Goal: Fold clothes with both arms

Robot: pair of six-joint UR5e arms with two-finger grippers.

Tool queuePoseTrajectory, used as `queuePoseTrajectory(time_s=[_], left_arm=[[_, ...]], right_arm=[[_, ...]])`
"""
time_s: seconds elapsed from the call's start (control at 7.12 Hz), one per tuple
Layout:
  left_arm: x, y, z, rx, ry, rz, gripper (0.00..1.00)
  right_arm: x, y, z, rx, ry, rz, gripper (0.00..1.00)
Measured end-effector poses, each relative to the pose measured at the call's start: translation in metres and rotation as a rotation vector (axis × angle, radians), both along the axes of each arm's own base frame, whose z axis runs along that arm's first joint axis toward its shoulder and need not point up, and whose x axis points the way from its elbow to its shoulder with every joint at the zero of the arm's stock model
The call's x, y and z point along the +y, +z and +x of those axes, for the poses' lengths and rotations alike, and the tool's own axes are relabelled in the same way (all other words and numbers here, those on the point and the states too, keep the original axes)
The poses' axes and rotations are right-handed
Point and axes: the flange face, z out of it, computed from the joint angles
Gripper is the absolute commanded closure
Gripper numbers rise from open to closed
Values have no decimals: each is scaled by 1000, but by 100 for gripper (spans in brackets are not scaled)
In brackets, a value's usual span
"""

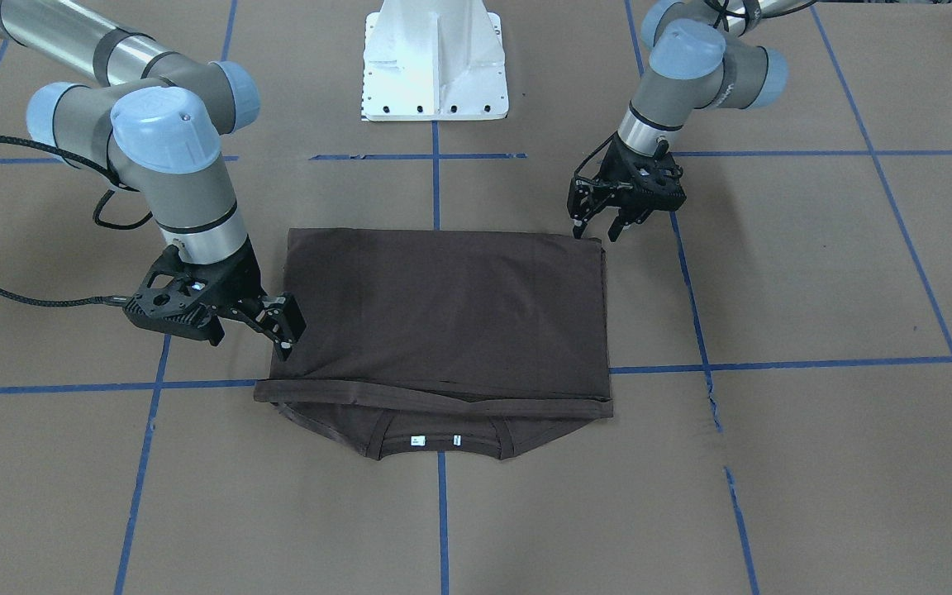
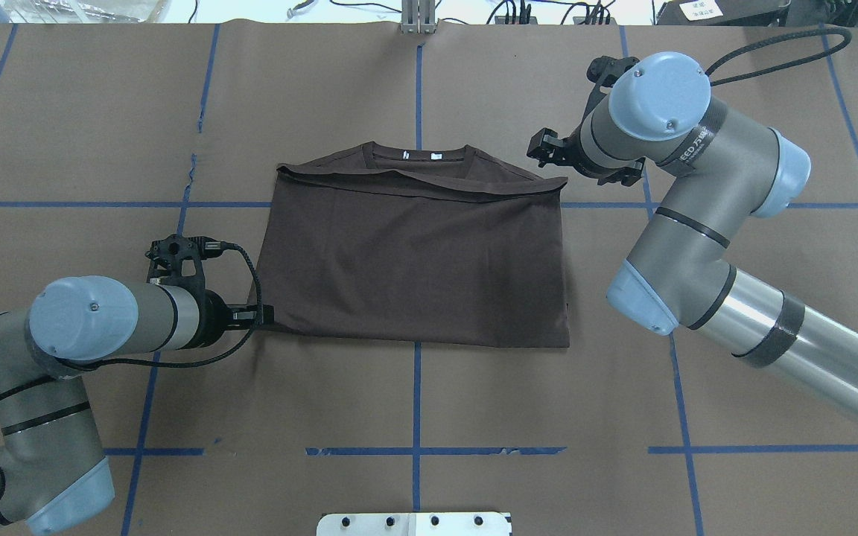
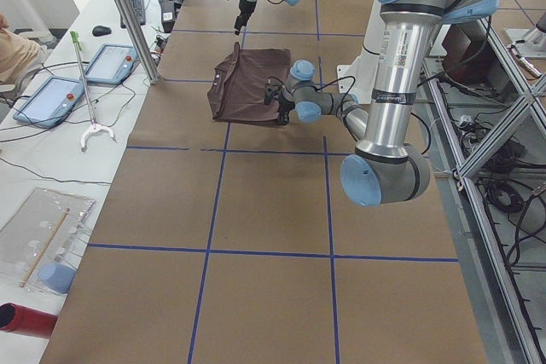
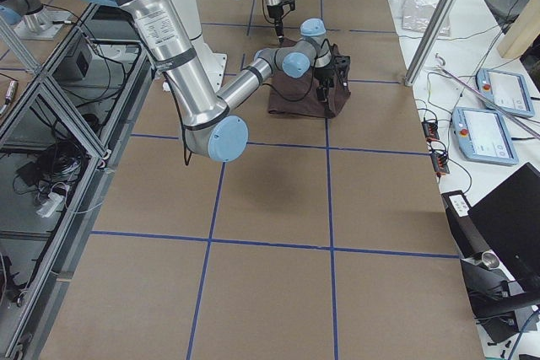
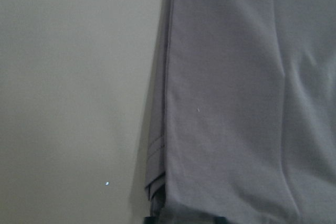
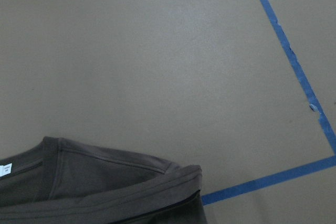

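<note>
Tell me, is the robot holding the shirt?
Probably not. The shirt lies flat. The left pincer is open at one corner; the right pincer hovers open, well above the shirt's other end.

Flat, even light falls from above on the brown table [image 1: 815, 273], bright but not harsh. Shadows are soft and short, with a faint one beneath the right arm [image 1: 187, 190] and another by the left arm [image 1: 691, 74]. The white pedestal [image 1: 435, 66] is almost blown out, and a pale sheen runs along the right arm's silver tube. The dark T-shirt [image 1: 443, 306] shows little detail. The left wrist view is washed out and soft, greying the cloth. In the 2 side views the metal posts [image 3: 128, 14] lean from wide-angle distortion.
</note>
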Motion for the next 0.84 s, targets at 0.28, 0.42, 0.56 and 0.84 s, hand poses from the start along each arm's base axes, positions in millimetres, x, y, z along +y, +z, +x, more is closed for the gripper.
queuePoseTrajectory(time_s=[0.28,0.42,0.56,0.84], left_arm=[[-11,2,0,-5,-21,-9,43],[-16,0,9,-3,-27,-17,44],[-22,-2,20,1,-32,-29,44],[-25,-7,25,8,-32,-35,46]], right_arm=[[0,0,0,0,1,1,0],[0,0,0,1,1,1,0],[0,1,0,2,0,0,0],[0,3,1,4,0,-2,0]])
